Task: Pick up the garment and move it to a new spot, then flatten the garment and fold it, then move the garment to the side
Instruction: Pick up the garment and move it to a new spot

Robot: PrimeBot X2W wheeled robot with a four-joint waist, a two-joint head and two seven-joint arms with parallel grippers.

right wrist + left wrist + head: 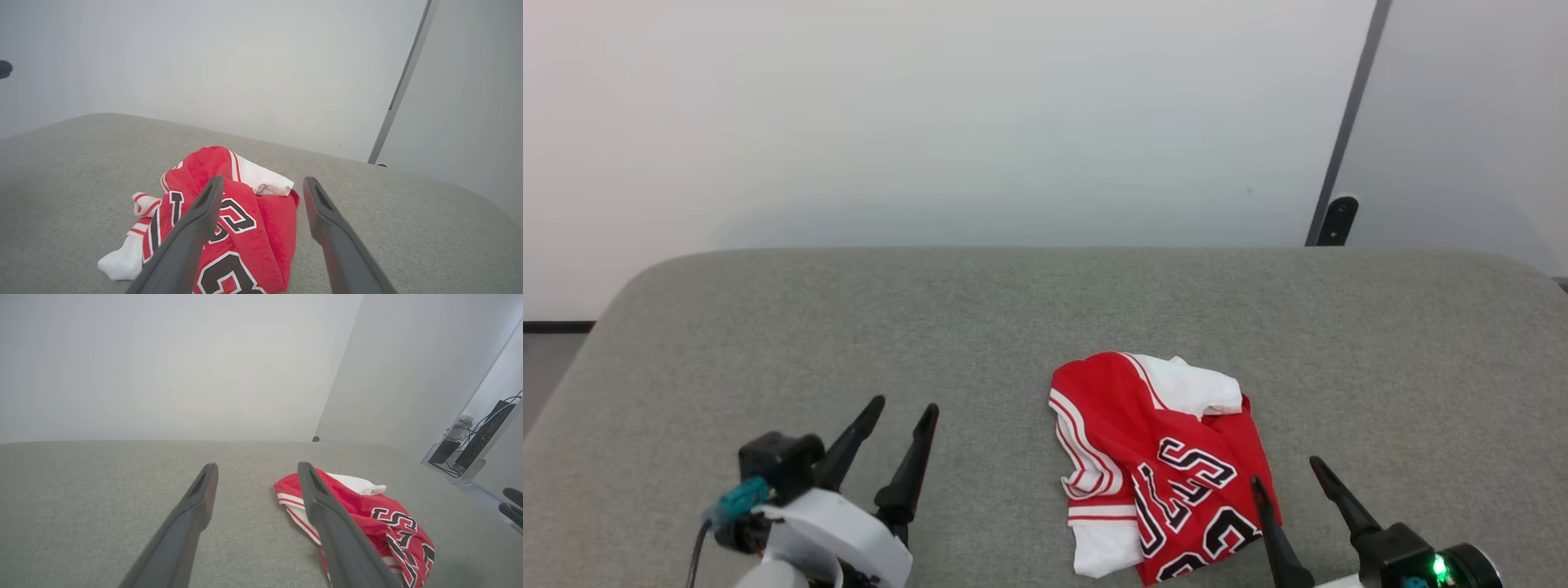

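Left gripper (902, 407) is held well above the grey fabric table (1013, 327), fingers apart, empty. Right gripper (1285, 472) is also spread, at the crumpled garment (1160, 457) near the robot's right. Plain pale wall (931, 122) behind.

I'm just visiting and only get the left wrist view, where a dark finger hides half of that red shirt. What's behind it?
Observer: The garment is crumpled. A white fabric end pokes out at its near left corner, below some striped trim.
Visitor: And where is the other arm?
Observer: To the garment's right, jaws standing open and empty. In the head view one finger crosses the garment's right edge. I can't tell if it touches.
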